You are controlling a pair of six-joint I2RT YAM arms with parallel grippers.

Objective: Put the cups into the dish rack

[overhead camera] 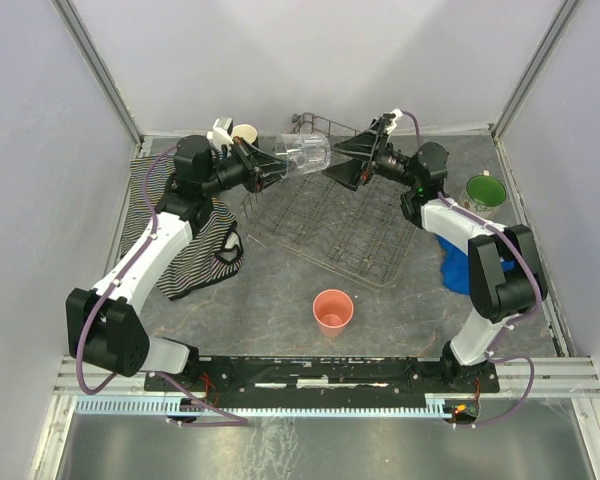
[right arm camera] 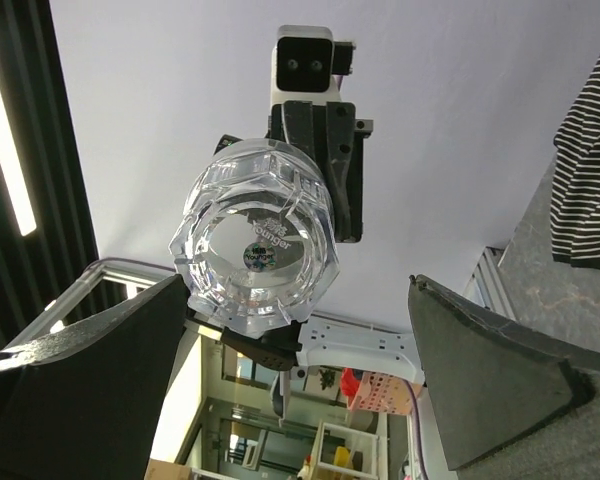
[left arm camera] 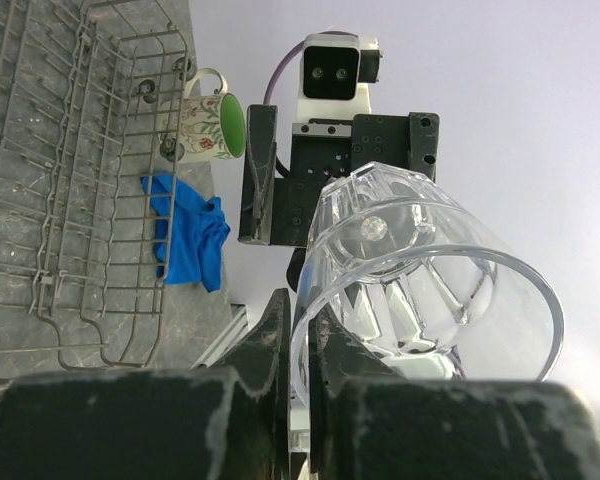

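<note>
My left gripper (overhead camera: 267,170) is shut on the rim of the small clear glass (overhead camera: 306,156) and holds it on its side in the air over the far edge of the grey wire dish rack (overhead camera: 330,228). In the left wrist view the jaws (left arm camera: 300,340) pinch the glass (left arm camera: 430,270) wall. My right gripper (overhead camera: 333,162) is open and faces the glass's base; its wrist view shows the glass (right arm camera: 255,245) ahead of the spread jaws (right arm camera: 290,370), untouched. The salmon-pink tumbler (overhead camera: 332,310) stands upright in front of the rack. The floral mug (overhead camera: 485,193) stands at right. The white cup (overhead camera: 244,134) is behind the left wrist.
A striped cloth (overhead camera: 195,250) lies left of the rack under the left arm. A blue cloth (overhead camera: 454,266) lies at right beneath the right arm, near the floral mug (left arm camera: 208,128). White walls close in the back and sides.
</note>
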